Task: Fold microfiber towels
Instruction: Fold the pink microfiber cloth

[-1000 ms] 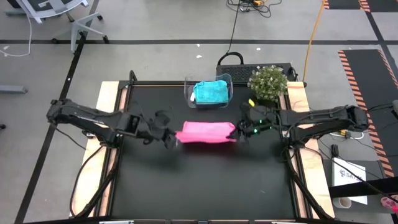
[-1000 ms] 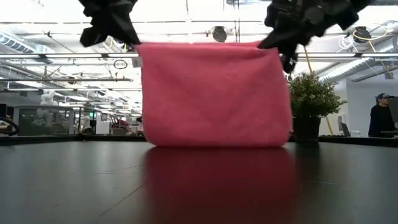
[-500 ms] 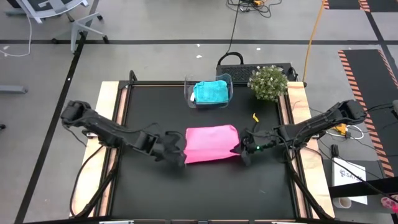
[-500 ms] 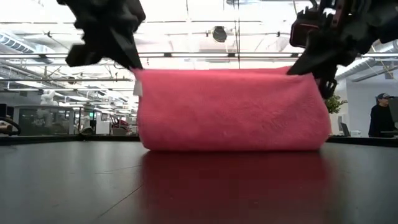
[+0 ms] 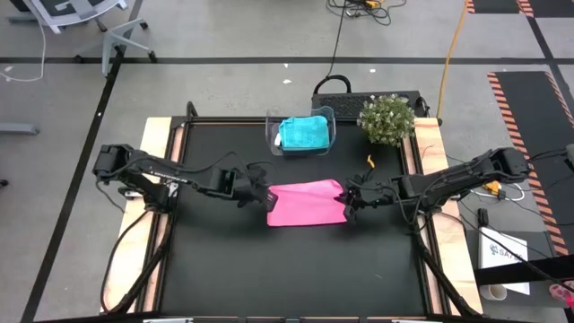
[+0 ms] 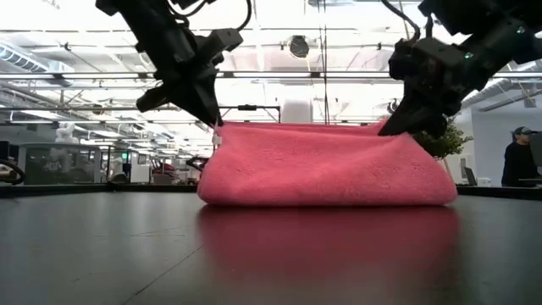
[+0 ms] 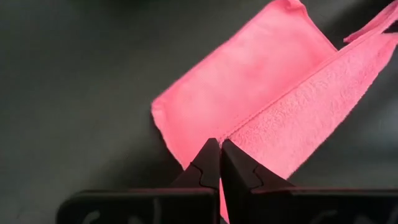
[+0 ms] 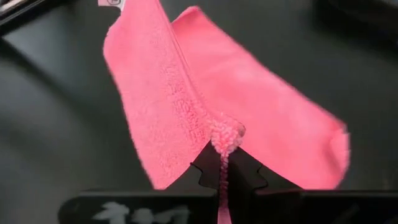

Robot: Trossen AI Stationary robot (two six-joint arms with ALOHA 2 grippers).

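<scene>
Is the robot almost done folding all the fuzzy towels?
Partly. The folded teal fuzzy towel already sits in the clear plastic bin. The bright pink fuzzy towel is in hand: the left gripper and right gripper each pinch an end with shut fingers, laying it doubled over on the black table. It is not yet let go or binned. No grey-white towel shows.

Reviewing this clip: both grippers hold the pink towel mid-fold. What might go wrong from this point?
The left gripper and right gripper each pinch only a thin strip of the pink towel's upper edge, so a corner might slip free before the fold is laid. The lifted layer and the layer on the black table look offset in the wrist views, so the edges may land misaligned. Releasing at uneven moments would probably leave the fold skewed.
</scene>
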